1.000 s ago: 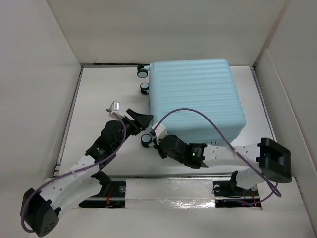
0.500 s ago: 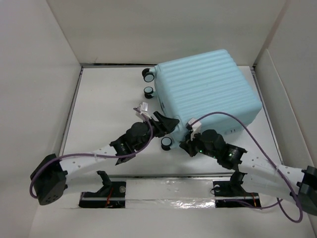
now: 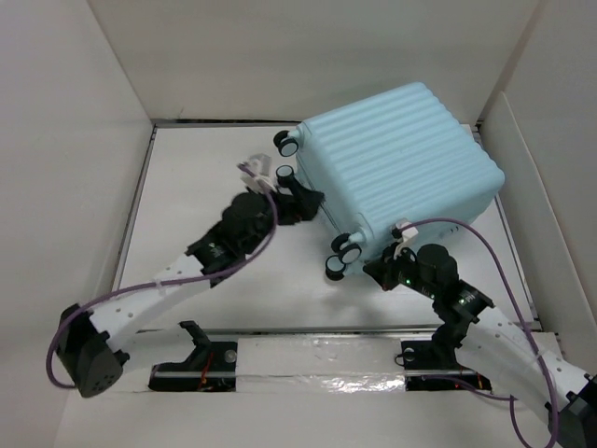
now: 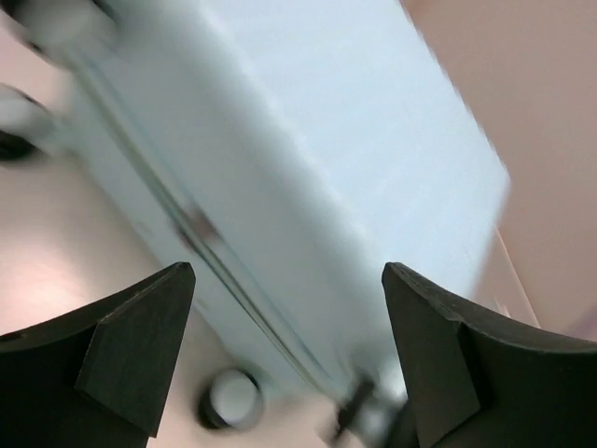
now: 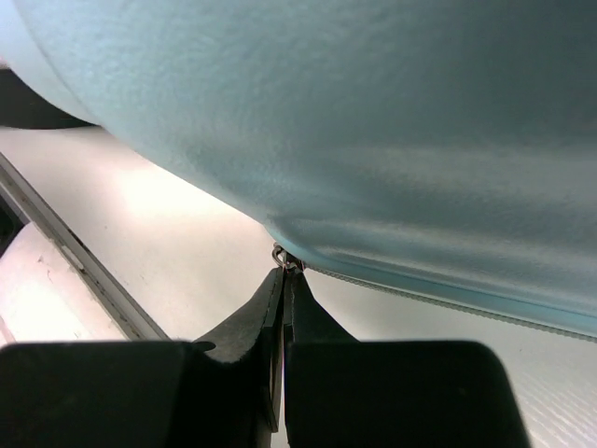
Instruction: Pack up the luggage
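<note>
The luggage (image 3: 401,159) is a closed pale aqua ribbed suitcase lying at the back right of the table, its caster wheels (image 3: 341,256) facing left and front. My left gripper (image 3: 303,194) is moving open in the air near its left side. In the left wrist view the blurred shell (image 4: 308,140) fills the space between the spread fingers of the gripper (image 4: 287,271), and a wheel (image 4: 231,399) shows below. My right gripper (image 3: 374,271) is at the suitcase's front left corner. Seen from the right wrist, that gripper (image 5: 284,273) is shut on the small metal zipper pull (image 5: 285,258) under the shell's (image 5: 373,140) edge.
White walls enclose the table (image 3: 205,168) at the back and on both sides, and the right wall (image 3: 532,187) stands close to the suitcase. Purple cables (image 3: 485,243) loop over both arms. A metal rail (image 3: 317,355) runs along the near edge.
The suitcase has turned and slid toward the back right. My right gripper moved right with the zipper pull. My left gripper followed to the suitcase's left side and opened wider.
</note>
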